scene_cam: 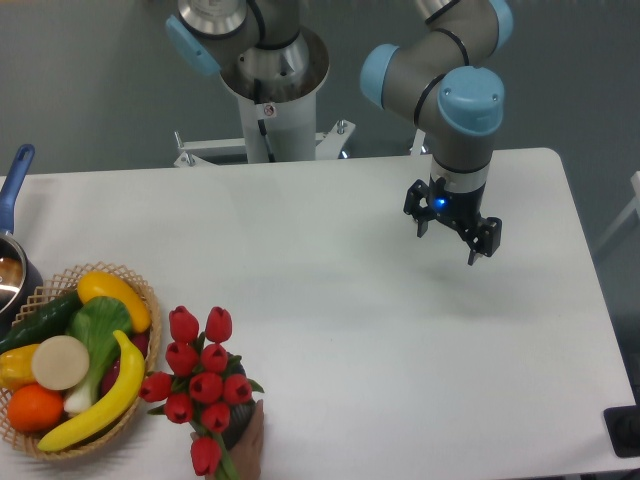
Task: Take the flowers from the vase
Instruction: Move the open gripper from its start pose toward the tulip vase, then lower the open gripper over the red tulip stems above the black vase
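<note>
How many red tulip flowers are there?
10 red tulip buds that I can count, bunched near the table's front edge beside the basket: two on top, about seven clustered in the middle, one lowest. More may be hidden underneath.

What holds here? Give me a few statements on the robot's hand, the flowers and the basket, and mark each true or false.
1. The hand is open and holds nothing. True.
2. The flowers lie loose in the middle of the table. False: they stand bunched at the near edge, with the vase mostly hidden beneath them.
3. The woven basket sits to the left of the flowers. True.
4. The hand is right above the flowers. False: it hangs far off, over the table's right half.
5. A person's fingers show by the base of the bunch. True.
6. The basket holds only red tulips. False: it holds fruit and vegetables.
</note>
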`<state>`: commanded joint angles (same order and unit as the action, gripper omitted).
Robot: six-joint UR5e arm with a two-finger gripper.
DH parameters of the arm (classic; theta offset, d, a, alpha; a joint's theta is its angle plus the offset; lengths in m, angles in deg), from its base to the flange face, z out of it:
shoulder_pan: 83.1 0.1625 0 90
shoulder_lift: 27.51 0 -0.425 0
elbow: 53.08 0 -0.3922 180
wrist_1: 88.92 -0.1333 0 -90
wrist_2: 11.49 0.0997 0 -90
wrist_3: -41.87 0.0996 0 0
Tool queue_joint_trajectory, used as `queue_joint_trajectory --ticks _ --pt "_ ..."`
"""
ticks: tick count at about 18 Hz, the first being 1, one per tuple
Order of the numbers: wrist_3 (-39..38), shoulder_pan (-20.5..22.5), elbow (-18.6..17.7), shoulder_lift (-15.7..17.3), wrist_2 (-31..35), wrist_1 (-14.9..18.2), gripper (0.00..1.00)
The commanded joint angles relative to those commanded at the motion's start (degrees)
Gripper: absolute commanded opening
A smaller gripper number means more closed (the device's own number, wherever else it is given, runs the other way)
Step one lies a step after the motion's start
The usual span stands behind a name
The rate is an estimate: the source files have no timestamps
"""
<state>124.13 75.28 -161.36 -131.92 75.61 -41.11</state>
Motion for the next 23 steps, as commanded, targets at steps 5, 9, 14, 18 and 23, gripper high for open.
queue_joint_trajectory --ticks 5,9,14,18,23 --pt "0.3 0.0 -0.1 0.2 -0.3 0.0 1.00" --pt "-3.8 -1.4 -0.3 0.5 -2.2 -0.3 1.00" --pt "-19.0 -2.3 -1.6 0.7 -13.2 -0.9 1.00" --pt "-20.9 -3.8 -1.4 1.0 -17.7 -3.7 1.00" --pt "-23.4 -7.1 -0.8 1.2 -22.0 -4.2 1.00"
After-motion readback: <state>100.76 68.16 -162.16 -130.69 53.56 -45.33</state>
